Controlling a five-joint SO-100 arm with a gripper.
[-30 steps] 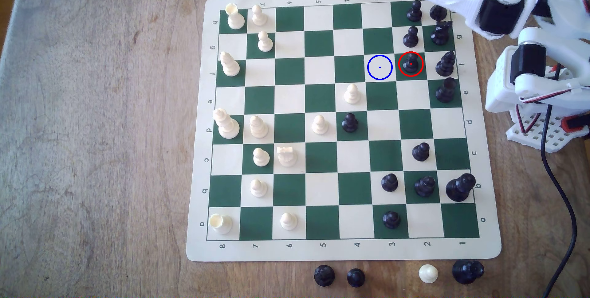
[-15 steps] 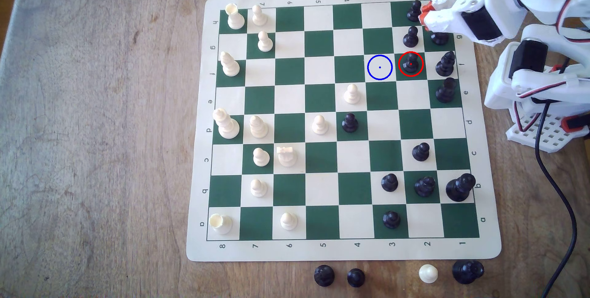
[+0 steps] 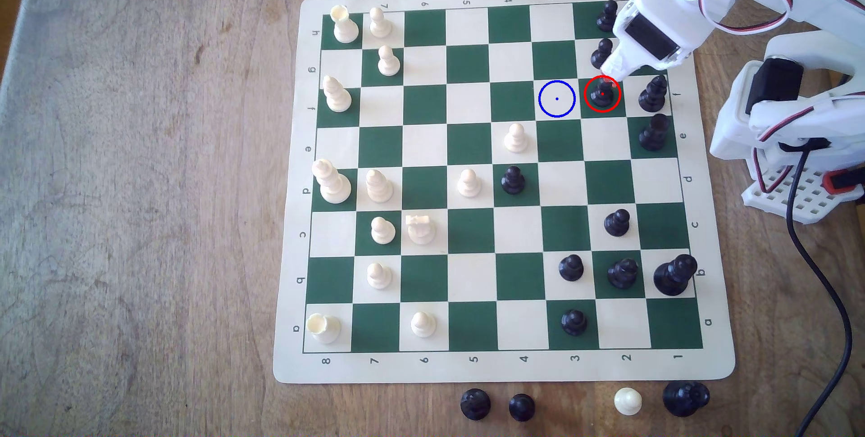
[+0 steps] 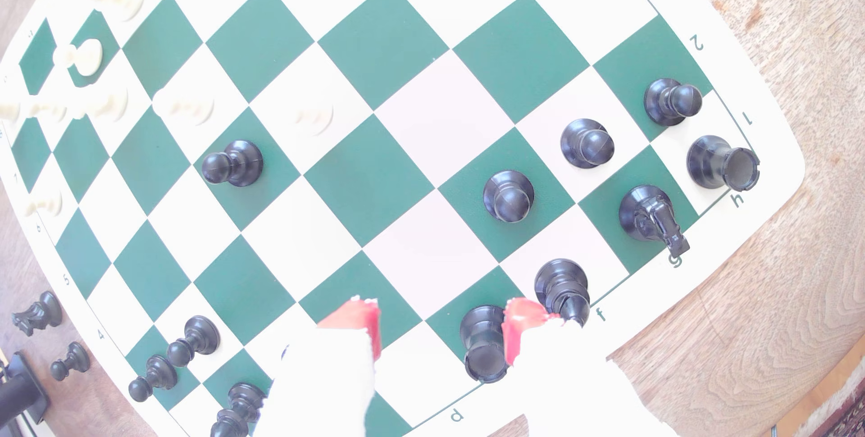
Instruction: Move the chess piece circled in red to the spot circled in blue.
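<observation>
A: Exterior view, and the chess piece [image 3: 602, 96] is on its dark green square inside the red ring, upper right of the frame, one square to the right of the spot [image 3: 556, 98]. Upright, ball head pointing straight up, base flat on the square.

B: And the gripper [image 3: 611, 77]? Half a second ago its red tips were up by the top black pawn [image 3: 607, 16].

A: It has swung down the file since then. The white finger's tip now sits at the upper edge of the red ring, right over the pawn's head. The second black pawn [image 3: 600, 54] is half hidden behind it.

B: The pawn itself hasn't shifted?

A: Same square, same stance. The spot is bare cream, blue ring and dot.

B: Jaws?

A: On the wrist view the gripper [image 4: 440, 324] is spread wide, two red-tipped fingers [image 4: 360, 317] well apart, board and a black rook showing between them. The pawn [image 4: 508, 196] stands ahead of the tips, untouched. One tip overlaps that rook [image 4: 482, 343] in that picture; whether it touches, I cannot tell.

B: Neighbours?

A: Tall black bishop [image 3: 652, 94] on the next square to the right in the exterior view.
</observation>
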